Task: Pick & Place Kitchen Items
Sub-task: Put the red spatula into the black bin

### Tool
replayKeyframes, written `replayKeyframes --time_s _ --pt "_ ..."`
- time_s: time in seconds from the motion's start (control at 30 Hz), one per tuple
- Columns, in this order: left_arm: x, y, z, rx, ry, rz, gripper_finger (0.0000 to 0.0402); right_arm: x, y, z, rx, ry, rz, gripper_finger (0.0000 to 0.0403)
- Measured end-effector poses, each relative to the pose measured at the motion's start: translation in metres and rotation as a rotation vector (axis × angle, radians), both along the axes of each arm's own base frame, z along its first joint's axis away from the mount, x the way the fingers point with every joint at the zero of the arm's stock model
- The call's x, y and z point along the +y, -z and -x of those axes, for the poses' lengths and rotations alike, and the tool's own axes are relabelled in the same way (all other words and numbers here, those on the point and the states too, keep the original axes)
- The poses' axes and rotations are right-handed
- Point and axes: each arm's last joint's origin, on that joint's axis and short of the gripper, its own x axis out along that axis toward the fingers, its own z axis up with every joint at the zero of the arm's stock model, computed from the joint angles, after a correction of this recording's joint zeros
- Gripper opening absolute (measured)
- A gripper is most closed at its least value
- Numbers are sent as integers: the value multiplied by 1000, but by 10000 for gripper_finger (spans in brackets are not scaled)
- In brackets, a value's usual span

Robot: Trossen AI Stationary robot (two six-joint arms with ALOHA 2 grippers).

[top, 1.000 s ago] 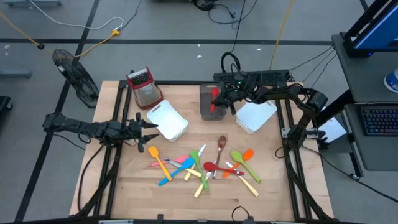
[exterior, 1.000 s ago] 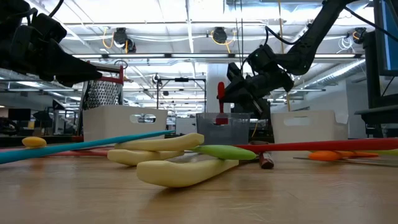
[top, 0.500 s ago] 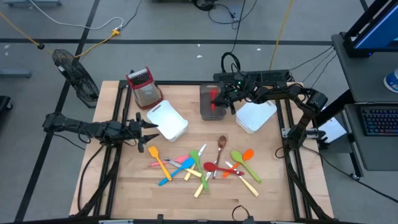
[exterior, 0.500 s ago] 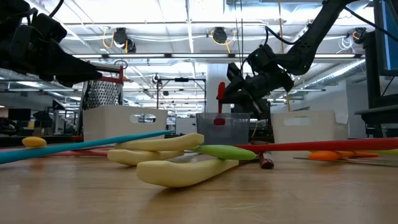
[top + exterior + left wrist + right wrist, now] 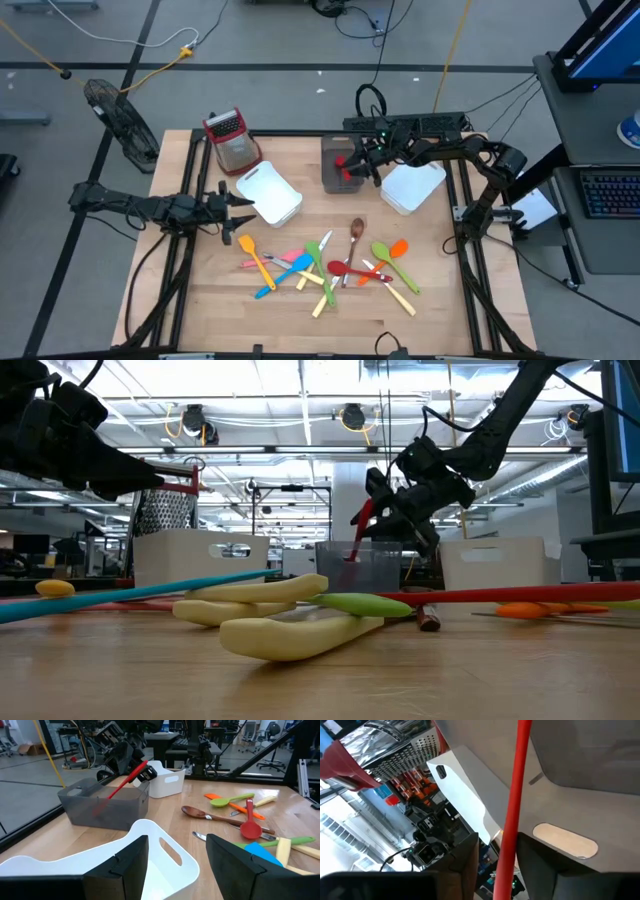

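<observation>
One utensil: red spatula (image 5: 127, 780) leaning in grey bin (image 5: 105, 807).
Right gripper (image 5: 362, 163): jaws parting; not yet clear.
Left gripper (image 5: 237, 210): jaws apart, empty.

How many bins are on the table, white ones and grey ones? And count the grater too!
white bins: 2
grey bin: 1
box grater: 1
Total: 4
</observation>
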Motion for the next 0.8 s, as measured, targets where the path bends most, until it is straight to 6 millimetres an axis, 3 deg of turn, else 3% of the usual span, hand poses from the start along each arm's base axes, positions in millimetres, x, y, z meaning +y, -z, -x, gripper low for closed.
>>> replayKeyframes --time_s 0.8 --pt "0 0 0 -1 0 0 205 9 -2 -6 -19 -67 -78 118"
